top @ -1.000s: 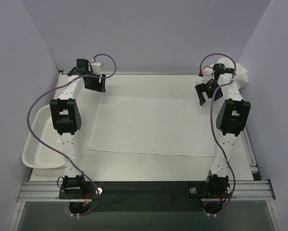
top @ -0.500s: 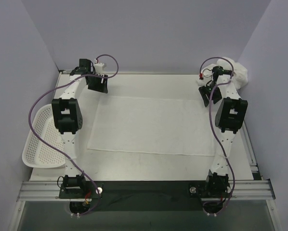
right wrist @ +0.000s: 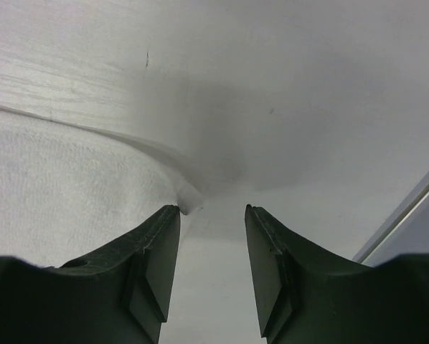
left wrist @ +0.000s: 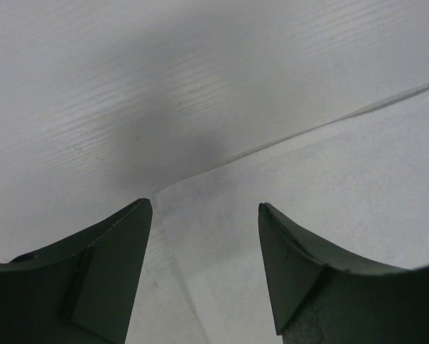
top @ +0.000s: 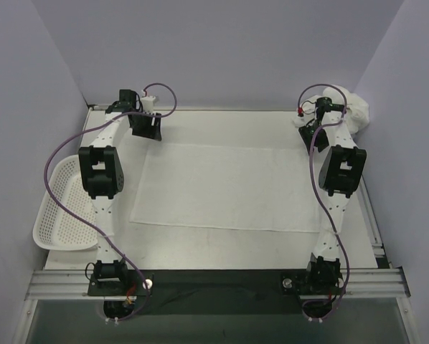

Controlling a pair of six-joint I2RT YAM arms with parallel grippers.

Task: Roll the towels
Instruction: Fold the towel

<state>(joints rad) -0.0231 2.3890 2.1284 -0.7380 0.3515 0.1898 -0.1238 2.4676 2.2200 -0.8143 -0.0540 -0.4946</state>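
Observation:
A white towel (top: 225, 186) lies flat in the middle of the table. My left gripper (top: 147, 130) hovers at its far left corner. In the left wrist view the left gripper (left wrist: 204, 208) is open, with the towel's corner (left wrist: 173, 204) lying between the two fingertips, untouched. My right gripper (top: 307, 132) is at the far right corner. In the right wrist view the right gripper (right wrist: 212, 209) still shows a gap over bare table, and the slightly lifted towel corner (right wrist: 189, 201) sits just at the left fingertip (right wrist: 168, 218). More crumpled white towels (top: 356, 111) are piled at the far right.
A white mesh basket (top: 57, 208) hangs off the table's left edge. Purple walls close in the left, back and right. The table's right rim (right wrist: 415, 208) runs close beside the right gripper. A metal rail (top: 214, 283) holds both arm bases.
The right gripper has come down at the towel's far right corner, and its jaws have narrowed a lot. The left gripper has shifted slightly and stayed open.

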